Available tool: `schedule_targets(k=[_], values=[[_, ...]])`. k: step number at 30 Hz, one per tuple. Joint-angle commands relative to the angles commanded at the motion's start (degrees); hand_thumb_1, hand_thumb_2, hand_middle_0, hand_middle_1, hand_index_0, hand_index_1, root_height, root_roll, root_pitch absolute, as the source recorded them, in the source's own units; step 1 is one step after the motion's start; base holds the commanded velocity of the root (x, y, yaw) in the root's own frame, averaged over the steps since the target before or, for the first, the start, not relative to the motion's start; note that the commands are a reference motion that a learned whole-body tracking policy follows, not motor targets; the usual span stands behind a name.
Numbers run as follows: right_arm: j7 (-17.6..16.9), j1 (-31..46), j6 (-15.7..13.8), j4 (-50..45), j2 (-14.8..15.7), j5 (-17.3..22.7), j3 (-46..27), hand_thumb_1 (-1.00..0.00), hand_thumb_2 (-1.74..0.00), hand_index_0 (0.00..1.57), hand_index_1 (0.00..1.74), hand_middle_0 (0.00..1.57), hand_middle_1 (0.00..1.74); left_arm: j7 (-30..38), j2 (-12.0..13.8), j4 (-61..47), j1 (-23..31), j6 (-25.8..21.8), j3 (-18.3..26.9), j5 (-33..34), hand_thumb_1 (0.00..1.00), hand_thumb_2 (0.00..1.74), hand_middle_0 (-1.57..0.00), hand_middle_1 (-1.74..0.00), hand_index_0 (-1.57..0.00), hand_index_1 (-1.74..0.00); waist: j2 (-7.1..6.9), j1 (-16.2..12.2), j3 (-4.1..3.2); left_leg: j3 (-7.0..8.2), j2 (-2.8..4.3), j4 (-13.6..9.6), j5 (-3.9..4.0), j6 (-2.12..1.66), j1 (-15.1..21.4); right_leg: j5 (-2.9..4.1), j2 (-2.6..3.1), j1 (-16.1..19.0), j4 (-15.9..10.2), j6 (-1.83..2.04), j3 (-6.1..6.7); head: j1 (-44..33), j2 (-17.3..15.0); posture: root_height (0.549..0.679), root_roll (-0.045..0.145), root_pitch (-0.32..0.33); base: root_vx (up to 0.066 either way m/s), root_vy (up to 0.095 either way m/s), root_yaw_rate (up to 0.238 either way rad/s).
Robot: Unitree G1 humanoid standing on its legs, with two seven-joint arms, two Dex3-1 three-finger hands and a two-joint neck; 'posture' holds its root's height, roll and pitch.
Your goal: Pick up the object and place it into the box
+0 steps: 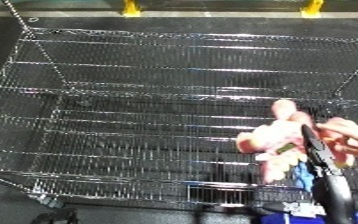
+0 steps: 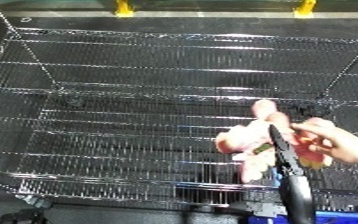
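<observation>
Wire bin (image 1: 140, 100) below; pink soft toy (image 1: 278, 137) held over its near right part.

My left hand shows partly at the bottom left edge; my right hand (image 1: 322, 155) shows too, its black fingers (image 1: 313, 142) curled against the toy, grasping it. A person's hand (image 1: 353, 137) touches the toy from the right. Long axis roughly near-to-far; release should drop it inside.

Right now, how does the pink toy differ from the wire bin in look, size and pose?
The pink toy looks soft, opaque and blurred, while the wire bin is a see-through grid of thin, shiny metal wires. The toy is small; the bin fills most of the view. The toy hangs in the air over the bin's right side, at the black right hand, whereas the bin stands on the dark floor. They share little beyond that place.
</observation>
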Motion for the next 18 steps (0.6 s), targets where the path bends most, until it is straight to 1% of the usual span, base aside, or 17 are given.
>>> schedule_targets(k=[6, 13, 17, 18], values=[[-0.05, -0.24, 0.36, -0.07, -0.51, -0.79, 0.14, 0.00, 0.00, 0.00, 0.00, 0.00, 0.00, 0.17, -0.09, -0.22, -0.07, 0.07, -0.09, -0.35, 1.00, 1.74, -1.57, -1.74, -1.57, -1.74, 0.08, -0.01, 0.16, 0.03, -0.02, 0.18, -0.14, 0.03, 0.02, -0.19, -0.10, -0.29, 0.46, 0.01, 0.20, 0.43, -0.32, 0.645, 0.050, -0.173, 0.018, -0.003, -0.006], [-0.09, -0.47, 0.56, 0.00, -0.87, -1.43, 0.31, 0.00, 0.00, 0.00, 0.00, 0.00, 0.00, 0.21, -0.18, -0.01, 0.07, 0.05, -0.25, -0.40, 1.00, 1.74, -1.57, -1.74, -1.57, -1.74, 0.18, 0.03, 0.14, 0.14, 0.00, 0.15, -0.26, 0.06, 0.12, -0.31, -0.16, -0.39, 0.62, 0.06, 0.27, 0.82, -0.42, 0.645, 0.050, -0.171, 0.022, -0.002, -0.006], [-0.04, -0.56, 0.78, -0.08, -1.37, -2.30, 0.43, 0.00, 0.00, 0.00, 0.00, 0.00, 0.00, 0.19, -0.13, -0.07, 0.29, 0.06, -0.21, -0.50, 1.00, 1.74, -1.57, -1.74, -1.57, -1.74, 0.27, 0.11, 0.16, 0.18, 0.04, 0.03, -0.29, 0.05, 0.18, -0.38, -0.17, -0.48, 0.67, 0.09, 0.26, 1.20, -0.54, 0.645, 0.050, -0.169, 0.017, -0.001, 0.001], [-0.03, -0.74, 0.94, -0.11, -1.79, -2.88, 0.36, 0.00, 0.00, 0.00, 0.00, 0.00, 0.00, 0.17, -0.02, -0.06, 0.37, 0.05, -0.15, -0.54, 1.00, 1.74, -1.57, -1.74, -1.57, -1.74, 0.25, 0.17, 0.19, 0.17, 0.04, 0.05, -0.30, 0.04, 0.16, -0.38, -0.19, -0.56, 0.73, 0.09, 0.29, 2.45, -0.71, 0.645, 0.050, -0.168, 0.025, -0.008, 0.017]])
